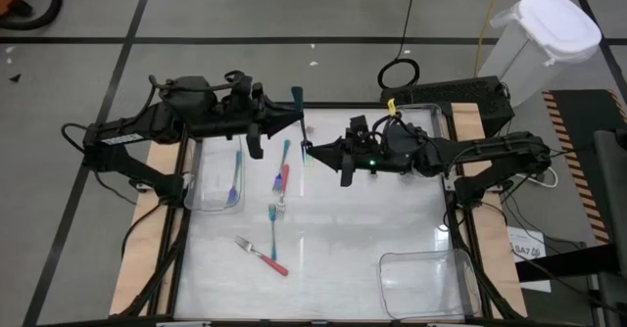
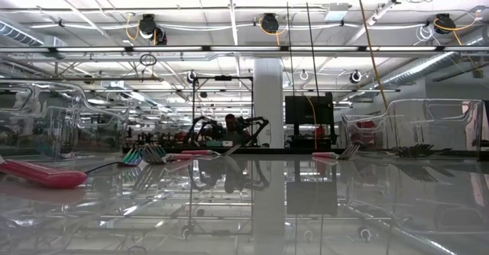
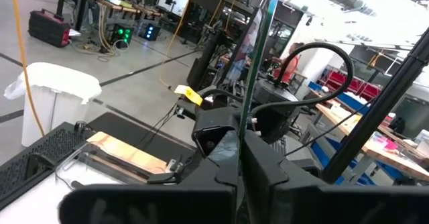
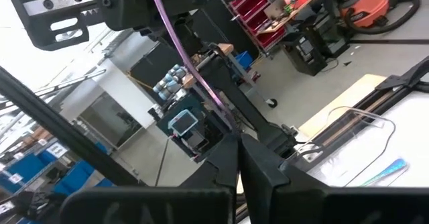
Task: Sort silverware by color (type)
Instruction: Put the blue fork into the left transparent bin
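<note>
Forks: four loose at centre-left of the desk point(image 1: 392, 229), one teal fork point(image 1: 297, 97) upright in the left gripper point(image 1: 297, 119), jaws clamped on it, likely for hand-over. Right gripper point(image 1: 310, 151), mid-frame, jaws clamped on the same fork point(image 4: 194, 63).

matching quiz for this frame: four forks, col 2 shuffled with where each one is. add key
Forks:
1. teal fork
2. red-handled fork
3. other red-handled fork
4. blue fork

Where:
a. inside the left clear bin
b. lying on the bare table, in no bin
c. clamped in the left and right jaws, raised off the table

Pairs: 1-c, 2-b, 3-b, 4-a
</note>
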`<action>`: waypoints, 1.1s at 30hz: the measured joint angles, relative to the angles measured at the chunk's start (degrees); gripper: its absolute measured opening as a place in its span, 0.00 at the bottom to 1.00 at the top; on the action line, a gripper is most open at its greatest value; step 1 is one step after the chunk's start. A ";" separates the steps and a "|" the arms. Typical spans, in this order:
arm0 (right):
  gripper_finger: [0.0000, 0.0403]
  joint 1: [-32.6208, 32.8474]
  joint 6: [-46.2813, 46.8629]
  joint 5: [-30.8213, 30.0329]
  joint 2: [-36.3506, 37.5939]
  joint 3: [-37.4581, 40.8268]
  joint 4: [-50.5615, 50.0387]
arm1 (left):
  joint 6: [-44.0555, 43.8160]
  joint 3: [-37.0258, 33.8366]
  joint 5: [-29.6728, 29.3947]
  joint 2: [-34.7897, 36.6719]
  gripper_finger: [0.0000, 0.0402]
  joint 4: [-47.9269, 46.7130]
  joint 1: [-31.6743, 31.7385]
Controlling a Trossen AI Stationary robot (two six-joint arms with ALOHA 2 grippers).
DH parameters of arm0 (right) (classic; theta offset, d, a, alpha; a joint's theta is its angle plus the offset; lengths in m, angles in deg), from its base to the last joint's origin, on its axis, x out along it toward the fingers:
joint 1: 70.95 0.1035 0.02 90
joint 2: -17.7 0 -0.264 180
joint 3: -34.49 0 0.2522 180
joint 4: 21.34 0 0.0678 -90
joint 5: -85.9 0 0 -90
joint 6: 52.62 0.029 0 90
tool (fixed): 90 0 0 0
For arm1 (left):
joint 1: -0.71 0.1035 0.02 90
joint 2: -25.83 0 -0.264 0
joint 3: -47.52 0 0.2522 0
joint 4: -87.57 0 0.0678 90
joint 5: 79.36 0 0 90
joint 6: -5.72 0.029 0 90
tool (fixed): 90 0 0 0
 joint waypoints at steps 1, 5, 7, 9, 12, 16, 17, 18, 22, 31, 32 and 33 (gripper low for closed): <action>0.01 0.00 0.08 -0.22 0.00 0.00 0.02 | 0.00 0.00 0.00 0.00 0.02 -0.05 0.06; 0.01 0.00 -0.01 -0.37 0.00 0.00 -0.04 | -0.15 -0.02 0.12 0.00 0.01 -0.45 0.09; 0.03 0.00 -0.02 -0.37 0.00 0.00 -0.13 | -0.50 -0.02 0.40 0.00 0.01 -0.84 0.13; 0.07 0.00 0.54 -0.46 0.00 0.00 -0.28 | -0.73 -0.02 0.90 0.01 0.00 -1.54 0.25; 0.15 0.00 1.46 -0.80 0.00 0.00 -0.03 | -1.53 -0.07 1.72 0.40 0.00 -4.79 0.72; 0.29 -0.15 2.22 -0.95 0.00 0.00 -1.85 | -1.46 -0.11 1.95 2.42 0.00 -9.53 1.77; 0.32 -0.33 2.75 -1.01 0.00 0.00 -2.32 | -1.44 -0.11 2.10 3.11 0.00 -11.48 2.20; 0.34 -0.46 3.09 -1.01 0.00 0.00 -2.66 | -1.34 -0.11 2.78 3.65 0.00 -13.06 2.69; 0.42 -1.12 3.39 -0.84 0.00 0.00 -4.66 | -1.01 -0.09 4.71 5.86 0.00 -20.03 4.45; 0.45 -2.98 3.39 -0.05 0.00 0.00 -4.88 | 0.74 -0.04 4.83 12.46 0.00 -33.21 9.37; 0.45 -3.39 3.46 0.52 0.00 0.00 -4.86 | 1.13 -0.04 4.83 13.29 0.00 -34.66 10.02; 0.45 -3.92 3.92 1.21 0.02 0.00 -4.81 | 1.46 -0.04 4.83 14.23 0.00 -36.27 10.68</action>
